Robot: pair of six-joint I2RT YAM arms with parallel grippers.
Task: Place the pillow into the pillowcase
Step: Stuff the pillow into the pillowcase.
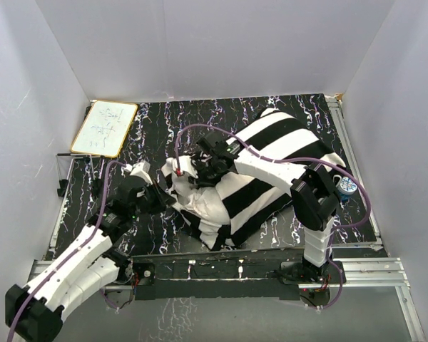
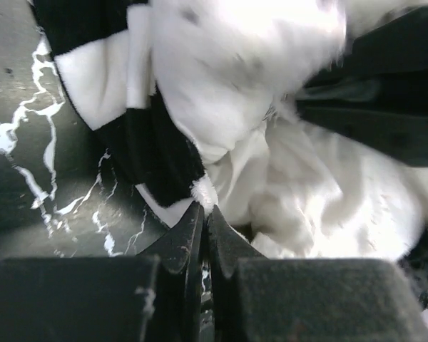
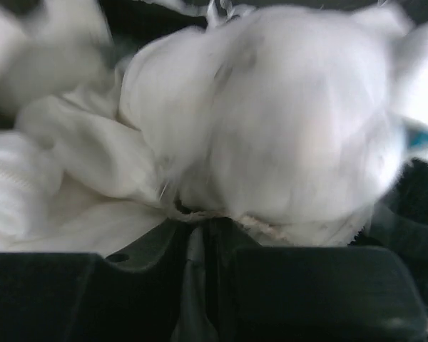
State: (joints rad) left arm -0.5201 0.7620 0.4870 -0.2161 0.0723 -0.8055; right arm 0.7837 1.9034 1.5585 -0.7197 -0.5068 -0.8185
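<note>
From above, the pillowcase [image 1: 278, 167] lies bulging from the middle of the table [image 1: 146, 239] out toward 2 o'clock. Most of the pillow [image 1: 194, 201] seems to be inside it, with a crumpled white end poking from the mouth at the cloth's 8 o'clock. The left gripper [image 1: 159, 191] meets that mouth from 9 o'clock and the right gripper [image 1: 194, 169] bears on it from 12. A whiteboard [image 1: 104, 128] lies well apart at 10 o'clock. In the left wrist view the fingers [image 2: 182, 242] are pressed together on a tuft of the striped hem at 12 o'clock, with white cushion swelling beyond at 1. In the right wrist view the fingers [image 3: 146, 249] are all but closed on a frayed white seam, probably the pillow's corner, though blur leaves that unsure. To do this step well, I judge the left should draw the hem toward 8 o'clock while the right pushes the corner in toward 2, so the mouth doesn't bunch.
</note>
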